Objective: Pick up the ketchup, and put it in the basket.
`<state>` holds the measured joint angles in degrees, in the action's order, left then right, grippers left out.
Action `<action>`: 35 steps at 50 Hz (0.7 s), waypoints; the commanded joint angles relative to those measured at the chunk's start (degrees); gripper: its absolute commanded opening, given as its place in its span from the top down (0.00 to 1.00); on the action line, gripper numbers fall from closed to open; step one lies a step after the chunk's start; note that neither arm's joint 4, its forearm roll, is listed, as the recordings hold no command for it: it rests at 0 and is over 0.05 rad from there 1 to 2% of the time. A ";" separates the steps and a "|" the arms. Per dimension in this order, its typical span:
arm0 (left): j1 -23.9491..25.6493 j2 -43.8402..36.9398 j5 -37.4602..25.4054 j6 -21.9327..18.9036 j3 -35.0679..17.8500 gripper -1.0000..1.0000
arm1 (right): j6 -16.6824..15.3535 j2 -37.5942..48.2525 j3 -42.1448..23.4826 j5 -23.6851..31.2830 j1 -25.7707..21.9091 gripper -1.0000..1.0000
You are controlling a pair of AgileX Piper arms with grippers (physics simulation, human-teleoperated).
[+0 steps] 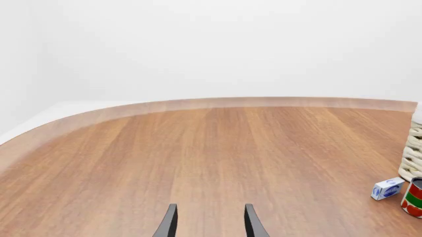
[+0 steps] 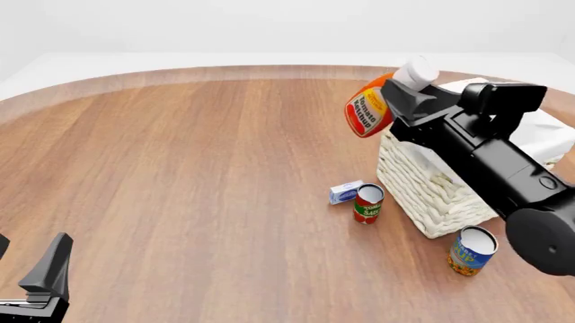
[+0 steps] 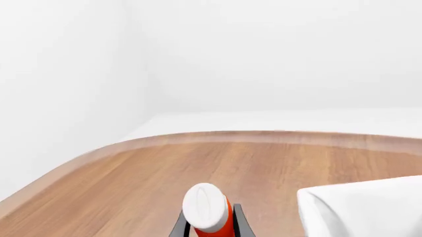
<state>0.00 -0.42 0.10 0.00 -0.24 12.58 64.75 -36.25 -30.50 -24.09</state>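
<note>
The ketchup (image 2: 367, 108), a red-orange bottle with a white cap and white label, hangs tilted in the air, held by my right gripper (image 2: 400, 94), which is shut on it just above the basket's left rim. In the right wrist view the ketchup's white cap (image 3: 205, 207) shows between the fingers. The basket (image 2: 422, 185), cream woven wicker with a white cloth liner (image 3: 362, 207), stands at the right under the right arm. My left gripper (image 1: 209, 222) is open and empty, low over the table near the front left corner.
A small red-and-green tomato sauce can (image 2: 368, 203) and a small blue-and-white box (image 2: 345, 192) stand just left of the basket. A blue-and-yellow can (image 2: 470, 250) stands at the basket's near corner. The can (image 1: 414, 197) and box (image 1: 387, 188) also show in the left wrist view.
</note>
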 commanded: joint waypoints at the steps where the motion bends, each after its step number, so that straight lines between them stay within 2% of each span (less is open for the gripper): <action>1: 0.00 0.00 0.00 0.00 0.00 0.00 | 0.88 -4.25 2.54 -0.78 6.13 1.00; 9: 0.00 0.00 0.00 0.00 0.00 0.00 | 0.96 -6.19 3.49 -0.71 8.37 1.00; 20: 0.00 0.00 0.00 0.00 0.00 0.00 | 1.01 -10.84 6.07 -0.13 14.98 1.00; 35: 0.00 0.00 0.00 0.00 0.00 0.00 | 0.29 -12.62 6.23 1.46 17.48 1.00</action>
<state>0.00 -0.42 0.10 0.00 -0.24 12.43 53.32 -30.05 -29.75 -8.89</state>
